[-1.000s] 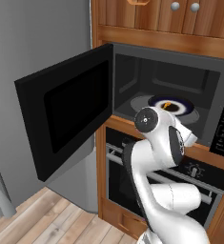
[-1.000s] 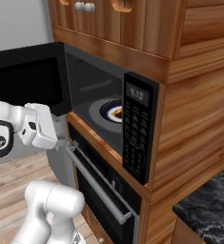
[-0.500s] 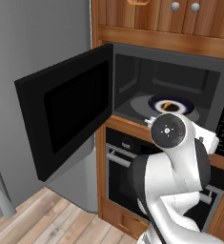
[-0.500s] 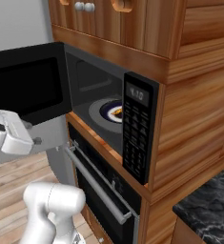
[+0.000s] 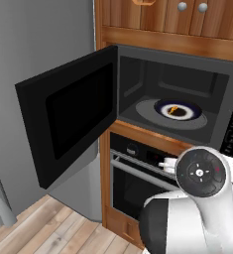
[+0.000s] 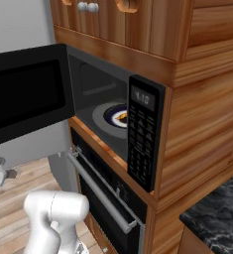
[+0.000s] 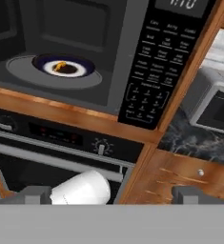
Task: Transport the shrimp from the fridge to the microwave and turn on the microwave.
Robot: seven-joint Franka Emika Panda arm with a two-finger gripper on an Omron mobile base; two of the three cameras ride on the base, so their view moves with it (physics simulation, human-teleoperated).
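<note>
The shrimp point(image 5: 172, 109) is a tiny orange piece lying on a dark-rimmed plate point(image 5: 179, 115) on the turntable point(image 5: 147, 110) inside the microwave point(image 5: 172, 64). The microwave door point(image 5: 68, 111) stands swung wide open to the left. The right base view shows the shrimp point(image 6: 122, 117) behind the keypad point(image 6: 142, 136). In the hand view my gripper point(image 7: 112, 196) is open with nothing held, low and outside the microwave, below the shrimp point(image 7: 60, 65) and keypad point(image 7: 154, 71). The grey fridge point(image 5: 38, 39) stands to the left.
A black oven point(image 5: 138, 173) with a horizontal bar handle point(image 6: 100, 191) sits under the microwave. Wooden cabinets point(image 6: 138, 30) surround both. To the right lie a dark marble counter point(image 7: 194, 140) and a grey countertop appliance point(image 7: 218, 105). The open door juts out over the wooden floor point(image 5: 53, 228).
The arm has swung back from the microwave: its round joint moved right and down in the left base view, and the hand slid off to the left in the right base view.
</note>
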